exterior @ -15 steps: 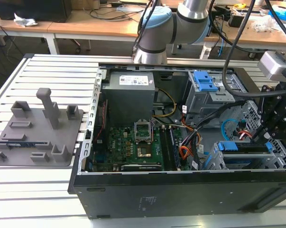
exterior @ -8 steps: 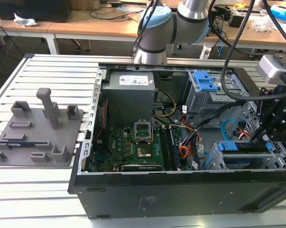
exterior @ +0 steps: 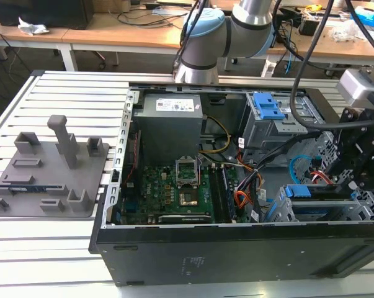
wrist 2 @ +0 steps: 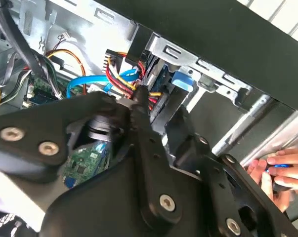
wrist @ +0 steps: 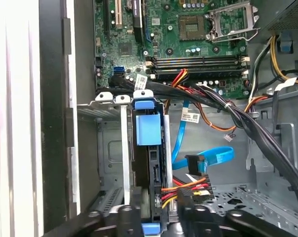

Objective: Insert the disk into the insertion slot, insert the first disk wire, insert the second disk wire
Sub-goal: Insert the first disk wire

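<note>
1. Fingers point(wrist: 130, 216) right up against the lens in the first wrist view, partly open. The gripper point(wrist: 158, 217) is letting go of the black plug of the first disk wire point(wrist: 186, 186), red and orange strands fanning out.
2. Just beside that plug is the disk point(wrist: 148, 128), standing on edge in its blue caddy. It's seated inside the insertion slot point(wrist: 125, 148), at the near corner on the exterior view's right.
3. Close by, the second disk wire point(wrist: 213, 157) loops loose, its dark plug apart from the disk.
4. Wider now: the computer case point(exterior: 236, 254) lies open on the bench point(exterior: 44, 248). The motherboard point(exterior: 174, 192) is in the middle, and a taller cage point(exterior: 267, 112) with a blue latch stands farther back.
5. Over on the exterior view's left, a grey fixture point(exterior: 50, 167) sits on the bench, well apart from the work.
6. And in the second wrist view, a person's hand point(wrist 2: 279, 173) shows by the case's outer edge.
</note>
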### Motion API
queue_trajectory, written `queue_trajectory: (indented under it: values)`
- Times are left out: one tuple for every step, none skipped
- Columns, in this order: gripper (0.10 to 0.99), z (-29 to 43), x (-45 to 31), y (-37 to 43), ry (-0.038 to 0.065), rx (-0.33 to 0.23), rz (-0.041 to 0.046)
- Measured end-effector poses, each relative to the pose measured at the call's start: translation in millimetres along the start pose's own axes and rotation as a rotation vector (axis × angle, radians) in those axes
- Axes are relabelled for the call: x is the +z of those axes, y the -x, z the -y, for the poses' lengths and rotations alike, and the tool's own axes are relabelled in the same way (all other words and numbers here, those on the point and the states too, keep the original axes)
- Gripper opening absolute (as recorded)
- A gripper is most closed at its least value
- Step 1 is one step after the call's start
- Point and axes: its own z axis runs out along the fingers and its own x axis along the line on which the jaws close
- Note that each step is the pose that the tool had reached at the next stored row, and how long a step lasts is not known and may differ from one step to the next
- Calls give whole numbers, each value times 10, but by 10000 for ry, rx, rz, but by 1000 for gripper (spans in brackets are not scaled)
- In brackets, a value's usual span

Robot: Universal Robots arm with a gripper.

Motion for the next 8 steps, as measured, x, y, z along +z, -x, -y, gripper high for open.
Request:
queue_trajectory:
  values:
    - [475,-4,-52,-1,0,1,-5]
    - [537,-7,-93,-2,-1,1,-13]
    - [600,-9,-134,0,-2,1,-32]
    - [600,-9,-134,1,-2,2,-37]
    - [600,-9,-134,1,-2,2,-40]
    - [600,-10,-135,0,-2,3,-43]
    - [600,-9,-135,0,-3,3,-46]
    - [600,-10,-136,0,-2,3,-49]
